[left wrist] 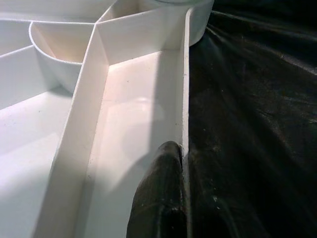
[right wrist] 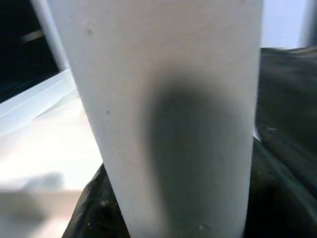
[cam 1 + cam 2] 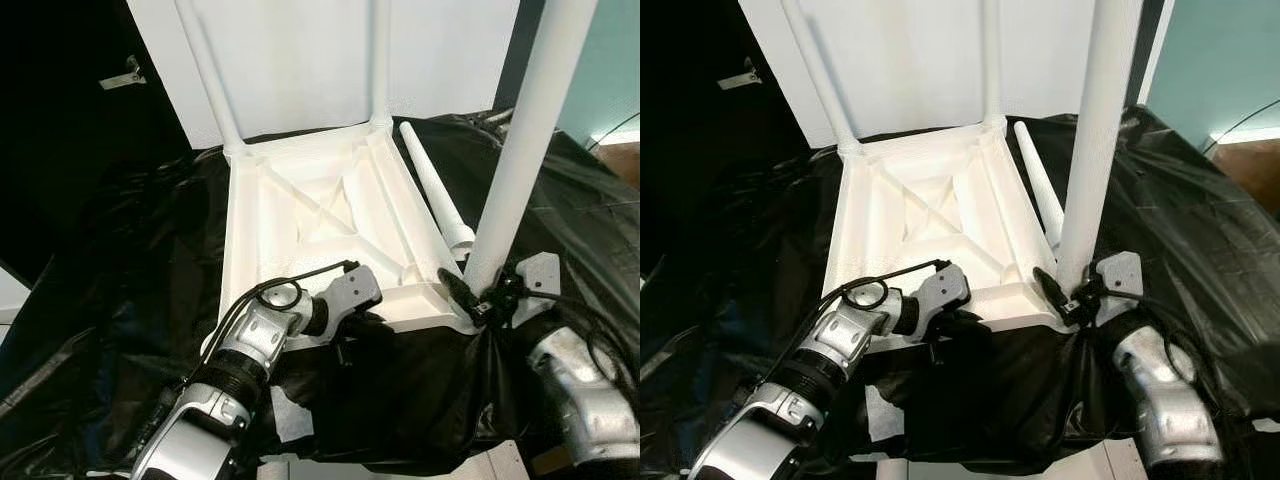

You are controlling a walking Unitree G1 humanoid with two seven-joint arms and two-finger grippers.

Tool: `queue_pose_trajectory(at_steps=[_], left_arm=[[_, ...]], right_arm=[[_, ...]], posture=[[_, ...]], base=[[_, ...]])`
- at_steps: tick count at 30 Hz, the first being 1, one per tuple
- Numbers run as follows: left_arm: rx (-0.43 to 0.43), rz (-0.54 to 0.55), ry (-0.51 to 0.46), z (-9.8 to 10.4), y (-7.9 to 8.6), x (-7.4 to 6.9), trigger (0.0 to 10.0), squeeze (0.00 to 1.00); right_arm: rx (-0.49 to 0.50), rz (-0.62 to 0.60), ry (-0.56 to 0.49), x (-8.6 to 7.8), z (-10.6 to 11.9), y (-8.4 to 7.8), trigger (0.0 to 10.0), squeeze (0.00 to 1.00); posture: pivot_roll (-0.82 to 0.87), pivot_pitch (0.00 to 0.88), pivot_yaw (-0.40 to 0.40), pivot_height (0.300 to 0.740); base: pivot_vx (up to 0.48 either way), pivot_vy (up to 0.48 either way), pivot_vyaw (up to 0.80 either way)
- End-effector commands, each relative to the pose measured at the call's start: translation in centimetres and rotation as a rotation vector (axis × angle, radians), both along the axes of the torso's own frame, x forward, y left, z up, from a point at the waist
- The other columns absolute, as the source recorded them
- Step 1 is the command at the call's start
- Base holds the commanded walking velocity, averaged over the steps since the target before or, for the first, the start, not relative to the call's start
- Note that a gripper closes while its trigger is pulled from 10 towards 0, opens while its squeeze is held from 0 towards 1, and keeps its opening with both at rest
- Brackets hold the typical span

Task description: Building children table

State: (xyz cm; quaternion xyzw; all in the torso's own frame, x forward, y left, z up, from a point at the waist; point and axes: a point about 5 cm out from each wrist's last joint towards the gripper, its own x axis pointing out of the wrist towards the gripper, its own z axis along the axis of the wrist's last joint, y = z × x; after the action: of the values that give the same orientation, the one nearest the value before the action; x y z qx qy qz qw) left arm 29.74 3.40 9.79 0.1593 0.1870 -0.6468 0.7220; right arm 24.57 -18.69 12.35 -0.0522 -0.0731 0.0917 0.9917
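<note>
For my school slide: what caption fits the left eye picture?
Robot steadies an upside-down white table with its left gripper while its right gripper holds a leg upright.

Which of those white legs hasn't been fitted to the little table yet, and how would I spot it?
Find the white table top lying upside down on the black sheet. Along its right edge, on the sheet, lies a loose white leg. The other legs stand upright at the corners, one at the right tool; this one lies flat, joined to nothing.
</note>
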Motion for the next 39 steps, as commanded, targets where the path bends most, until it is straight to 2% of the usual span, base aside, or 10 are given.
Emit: queue_pose_trajectory(at_steps=[1, 9, 10, 11, 12, 17, 18, 21, 22, 39], left_arm=[[0.005, 0.08, 0.22, -4.7, 0.9, -2.4, 10.0, 0.0], [0.009, 0.077, 0.221, -4.7, 1.0, -2.4, 10.0, 0.0], [0.009, 0.075, 0.221, -4.7, 1.0, -2.4, 10.0, 0.0], [0.009, 0.073, 0.221, -4.7, 0.9, -2.4, 10.0, 0.0], [0.009, 0.072, 0.22, -4.7, 0.9, -2.4, 10.0, 0.0], [0.01, 0.07, 0.219, -4.7, 0.8, -2.4, 10.0, 0.0], [0.01, 0.07, 0.22, -4.7, 0.8, -2.4, 10.0, 0.0], [0.01, 0.071, 0.221, -4.7, 0.8, -2.4, 10.0, 0.0], [0.009, 0.072, 0.221, -4.7, 0.7, -2.4, 10.0, 0.0], [0.004, 0.076, 0.223, -4.8, 0.7, -2.4, 10.0, 0.0]], right_arm=[[0.017, -0.036, 0.056, -0.7, -1.5, 1.3, 0.0, 0.0], [0.061, -0.188, 0.048, -0.4, -1.7, 1.6, 0.0, 0.0], [0.062, -0.217, 0.049, -0.2, -1.7, 1.7, 4.6, 0.0], [0.058, -0.231, 0.05, -0.1, -1.8, 1.8, 4.6, 0.0], [0.039, -0.222, 0.051, 0.0, -1.8, 1.8, 10.0, 0.0], [-0.023, -0.19, 0.032, 0.3, -1.5, 1.3, 10.0, 0.05], [-0.027, -0.156, 0.028, 0.4, -1.3, 1.1, 10.0, 1.0], [-0.031, -0.112, 0.022, 0.7, -0.9, 0.8, 10.0, 1.0], [-0.038, -0.047, 0.025, 0.7, -0.6, 0.9, 10.0, 0.06], [-0.183, 0.303, 0.104, 2.0, 1.6, -2.1, 10.0, 0.0]], posture=[[-0.14, 0.02, 0.033, 0.74], [-0.14, 0.021, 0.045, 0.74], [-0.14, 0.022, 0.047, 0.74], [-0.14, 0.023, 0.048, 0.74], [-0.14, 0.024, 0.048, 0.74], [-0.15, 0.024, 0.048, 0.74], [-0.15, 0.023, 0.046, 0.74], [-0.15, 0.022, 0.045, 0.74], [-0.15, 0.022, 0.04, 0.74], [-0.16, 0.026, 0.039, 0.74]], base=[[0.0, 0.0, 0.0], [0.0, 0.0, 0.0], [0.0, 0.0, 0.0], [0.0, 0.0, 0.0], [0.0, 0.0, 0.0], [0.0, 0.0, 0.0], [0.0, 0.0, 0.0], [0.0, 0.0, 0.0], [0.0, 0.0, 0.0], [0.0, 0.0, 0.0]])
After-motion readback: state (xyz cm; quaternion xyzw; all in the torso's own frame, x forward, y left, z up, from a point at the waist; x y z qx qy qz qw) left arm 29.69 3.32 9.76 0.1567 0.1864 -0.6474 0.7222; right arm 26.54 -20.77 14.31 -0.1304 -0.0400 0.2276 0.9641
